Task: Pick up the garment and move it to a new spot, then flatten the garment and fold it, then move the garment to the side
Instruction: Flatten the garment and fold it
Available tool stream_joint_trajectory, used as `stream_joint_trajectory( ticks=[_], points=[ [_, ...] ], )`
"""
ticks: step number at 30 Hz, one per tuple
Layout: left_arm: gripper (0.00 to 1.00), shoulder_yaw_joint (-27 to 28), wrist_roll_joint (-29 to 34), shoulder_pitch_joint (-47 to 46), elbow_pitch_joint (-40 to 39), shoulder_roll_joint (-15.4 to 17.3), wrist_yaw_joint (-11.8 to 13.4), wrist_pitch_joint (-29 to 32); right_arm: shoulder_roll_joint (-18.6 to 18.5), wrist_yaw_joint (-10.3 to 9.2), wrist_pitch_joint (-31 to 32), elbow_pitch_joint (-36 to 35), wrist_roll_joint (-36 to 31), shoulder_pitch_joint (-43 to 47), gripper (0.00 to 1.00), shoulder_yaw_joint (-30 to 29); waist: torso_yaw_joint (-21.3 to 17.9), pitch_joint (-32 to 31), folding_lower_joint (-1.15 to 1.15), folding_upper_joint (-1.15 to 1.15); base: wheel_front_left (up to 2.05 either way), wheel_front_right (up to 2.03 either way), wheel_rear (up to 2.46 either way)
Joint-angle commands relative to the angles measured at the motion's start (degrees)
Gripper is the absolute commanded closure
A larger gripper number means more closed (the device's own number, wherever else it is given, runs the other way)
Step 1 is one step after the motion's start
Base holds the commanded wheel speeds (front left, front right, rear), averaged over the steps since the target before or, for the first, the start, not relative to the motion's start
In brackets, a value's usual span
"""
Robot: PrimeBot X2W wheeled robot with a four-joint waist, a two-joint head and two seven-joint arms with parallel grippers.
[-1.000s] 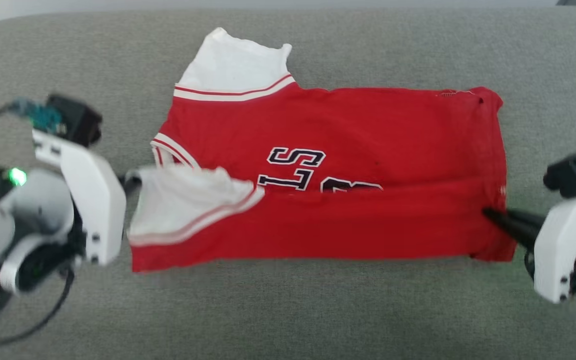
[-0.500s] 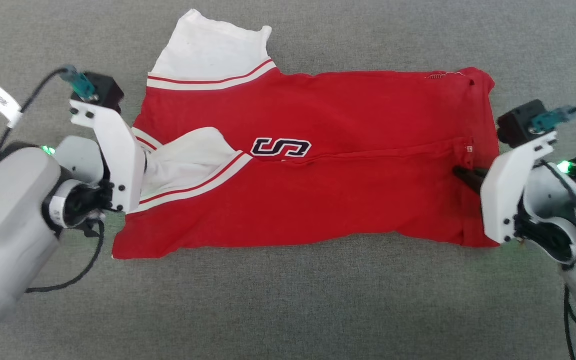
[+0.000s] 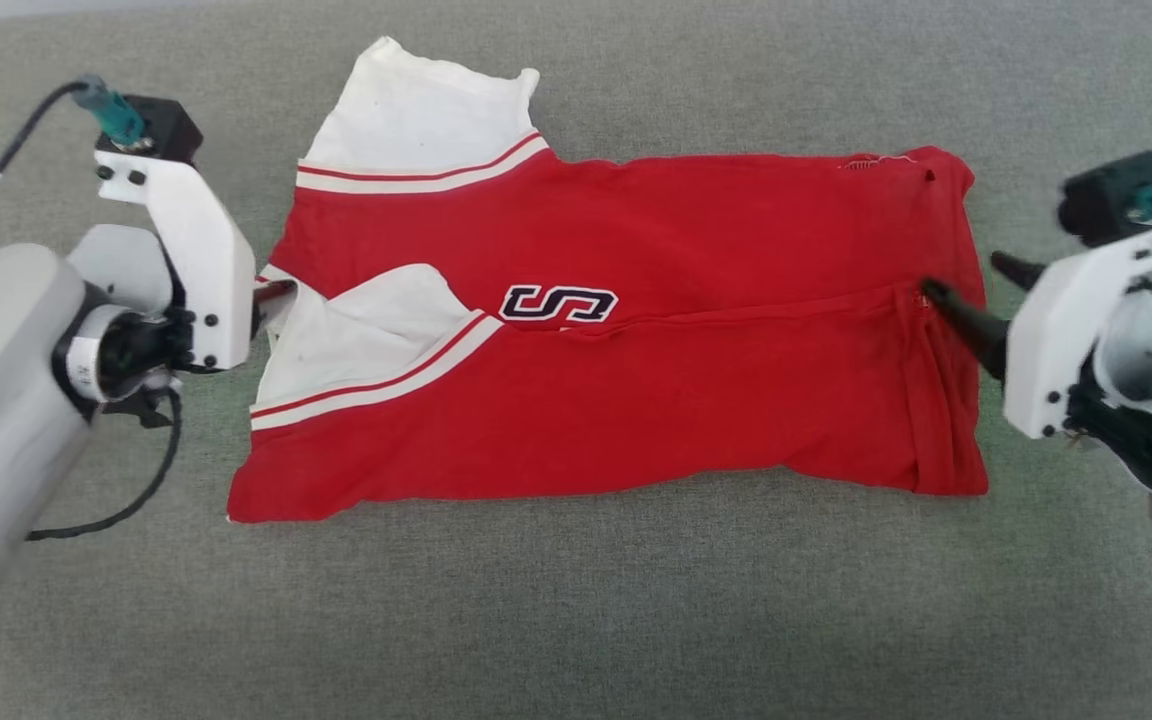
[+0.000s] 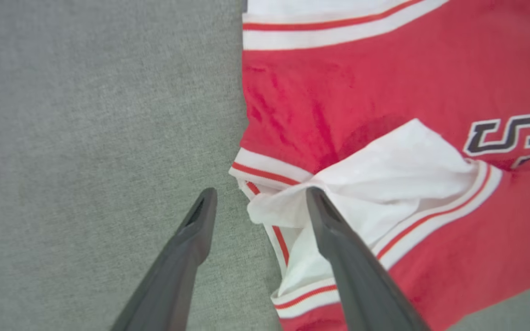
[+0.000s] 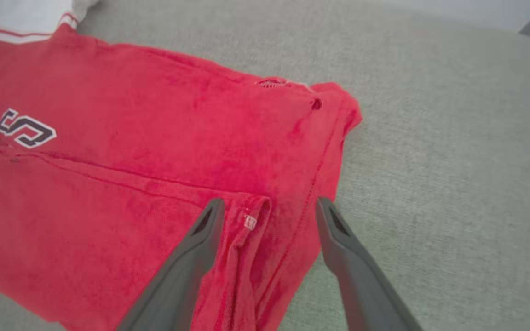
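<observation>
One garment (image 3: 636, 400), between left gripper (image 4: 260, 193), right gripper (image 3: 961, 274)

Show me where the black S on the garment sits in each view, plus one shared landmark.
Head view: S, near the centre.
Left wrist view: S, right edge.
Right wrist view: S, far left.
Shared landmark: the striped trim of the outspread white sleeve.

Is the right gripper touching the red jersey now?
Cannot tell. In the right wrist view the right gripper, jaws open, straddles the red jersey at its edge; neither contact nor a gap shows plainly.
</observation>
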Motion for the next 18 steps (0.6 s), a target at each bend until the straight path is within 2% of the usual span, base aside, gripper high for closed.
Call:
stream_joint_trajectory(
  ticks=[1,2,5,11,15,18],
  points=[
    [0.00,-0.1,0.9,0.9,-1.6,1.0,0.3,0.2,0.6,-0.02,-0.9,-1.1,-0.8,1.4,0.00,-1.1,0.1,-0.2,0.00,0.00,0.00,0.00,0.00],
    [0.00,-0.5,1.3,1.4,-3.8,2.2,0.5,0.7,1.0,-0.02,-2.0,-2.4,-1.4,2.5,0.00,-3.0,0.2,-0.3,0.00,0.00,0.00,0.00,0.00],
    [0.00,0.6,0.0,3.1,-10.9,5.3,3.1,0.5,2.6,-0.02,-4.3,-6.6,-3.9,6.2,0.00,-8.4,0.2,-0.6,0.00,0.00,0.00,0.00,0.00],
    [0.00,1.6,-2.9,9.5,-25.2,11.4,10.4,1.2,9.0,-0.02,-8.8,-15.9,-10.1,13.9,0.00,-19.0,-0.5,-0.6,0.00,0.00,0.00,0.00,0.00],
    [0.00,1.2,-3.4,13.4,-31.2,14.4,14.9,1.6,13.7,-0.02,-9.1,-21.3,-12.6,18.5,0.00,-23.1,-1.5,-0.3,0.00,0.00,0.00,0.00,0.00],
    [0.00,1.3,-4.5,15.9,-33.5,15.6,17.2,1.3,16.3,-0.02,-8.3,-24.5,-13.3,21.3,0.00,-24.3,-2.6,0.0,0.00,0.00,0.00,0.00,0.00]
  ],
)
